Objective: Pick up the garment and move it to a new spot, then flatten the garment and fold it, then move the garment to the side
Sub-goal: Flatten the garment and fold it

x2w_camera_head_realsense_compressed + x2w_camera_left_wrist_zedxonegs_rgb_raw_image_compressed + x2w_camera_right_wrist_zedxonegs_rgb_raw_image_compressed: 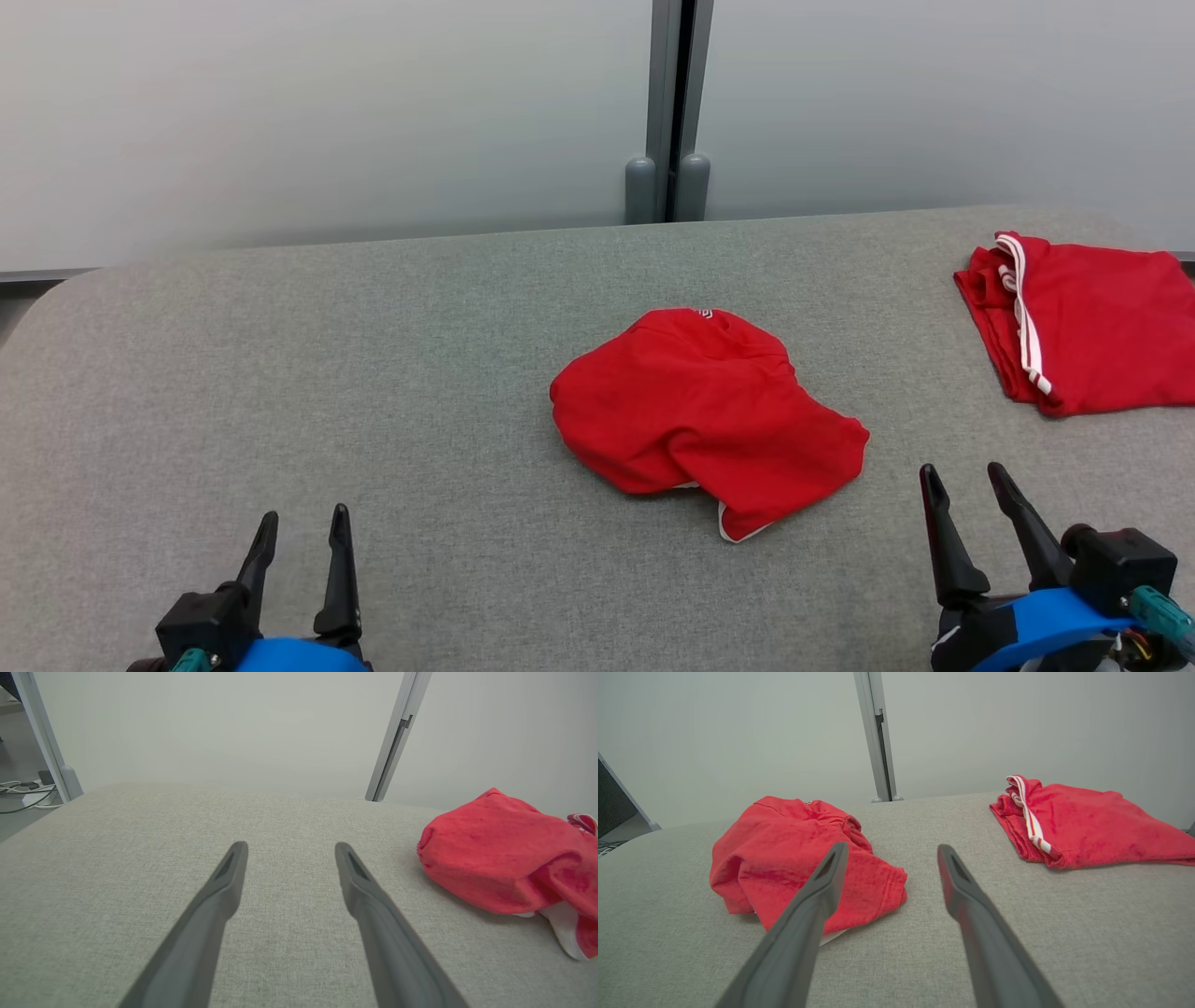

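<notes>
Red and crumpled, the garment (700, 415) lies on the grey table (280, 373) straight before the wall post (679, 103); left gripper (303, 518) and right gripper (962, 471) gape empty, farther from the post. Risk: the folded red garment (1092, 322) right of the post could be seized instead.

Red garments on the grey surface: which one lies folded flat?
The striped-trim red garment at the far right, lying neat and flat; the central red garment lies crumpled in a heap.
</notes>
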